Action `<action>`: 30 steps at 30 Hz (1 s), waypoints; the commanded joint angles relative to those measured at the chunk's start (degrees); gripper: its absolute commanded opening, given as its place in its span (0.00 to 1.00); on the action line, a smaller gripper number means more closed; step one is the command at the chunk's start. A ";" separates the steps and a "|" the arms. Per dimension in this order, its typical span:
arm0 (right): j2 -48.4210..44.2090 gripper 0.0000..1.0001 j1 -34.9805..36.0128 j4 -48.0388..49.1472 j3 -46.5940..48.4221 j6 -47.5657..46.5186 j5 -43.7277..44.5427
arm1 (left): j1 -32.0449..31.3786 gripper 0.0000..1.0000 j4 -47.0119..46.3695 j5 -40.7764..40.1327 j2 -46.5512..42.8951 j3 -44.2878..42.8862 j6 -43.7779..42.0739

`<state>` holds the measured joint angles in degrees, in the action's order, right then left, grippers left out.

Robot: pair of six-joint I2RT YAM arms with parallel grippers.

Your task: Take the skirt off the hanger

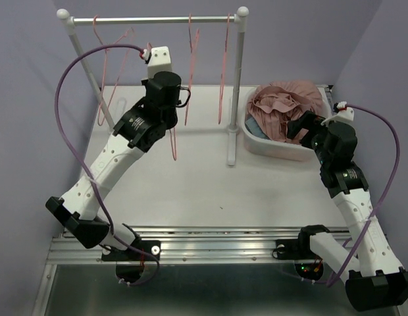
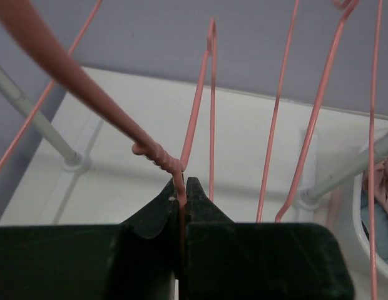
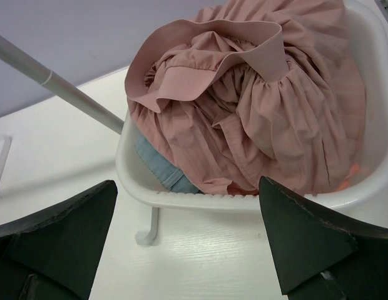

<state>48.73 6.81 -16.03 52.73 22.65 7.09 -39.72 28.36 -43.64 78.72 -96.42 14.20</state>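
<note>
- Skirt (image 3: pixel 256 106): a crumpled pink heap in the white basket (image 3: pixel 144 181) at the far right of the table (image 1: pixel 191 191), well apart from every hanger.
- Rack (image 1: pixel 151 20): stands at the back left, a grey rail on two posts, with several bare pink wire hangers (image 1: pixel 191 59) hooked on it.
- Left gripper (image 2: pixel 183 185): reaches in under the rail, its fingers pinched together on the wire of a pink hanger (image 2: pixel 158 159) just below the twisted neck. From above, that hanger dangles beneath the wrist, clear of the rail.
- Right post of the rack: just left of the basket, close to its wall.
- Basket contents: the skirt fills most of it and mounds above the rim. A blue denim piece (image 3: pixel 159 165) shows under it at the near left corner.
- Right gripper (image 3: pixel 186 184): hovers at the near side of the basket, pointed at the skirt, its two dark fingers (image 3: pixel 62 231) spread wide and gripping nothing.
</note>
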 commanded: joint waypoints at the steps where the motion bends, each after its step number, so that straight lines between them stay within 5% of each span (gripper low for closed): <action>1: -1.00 1.00 0.13 1.97 0.44 -0.86 0.55 | 0.70 0.00 -10.67 -5.22 4.23 -9.19 -14.69; 8: -1.88 1.00 0.13 1.88 0.27 -0.95 1.61 | 2.98 0.00 -24.58 -7.43 10.39 -15.08 -28.34; 18: -2.06 1.00 0.13 1.53 0.09 -1.21 1.61 | 10.54 0.00 -27.48 4.26 18.83 -26.53 -30.54; 30: -1.88 1.00 0.13 1.53 -0.26 -1.56 3.01 | 15.90 0.00 -26.34 9.80 23.15 -25.57 -25.36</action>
<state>47.29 6.81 -16.08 52.47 22.00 8.93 -24.69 5.78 -35.31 102.52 -120.46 -12.84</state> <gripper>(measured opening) 0.998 0.106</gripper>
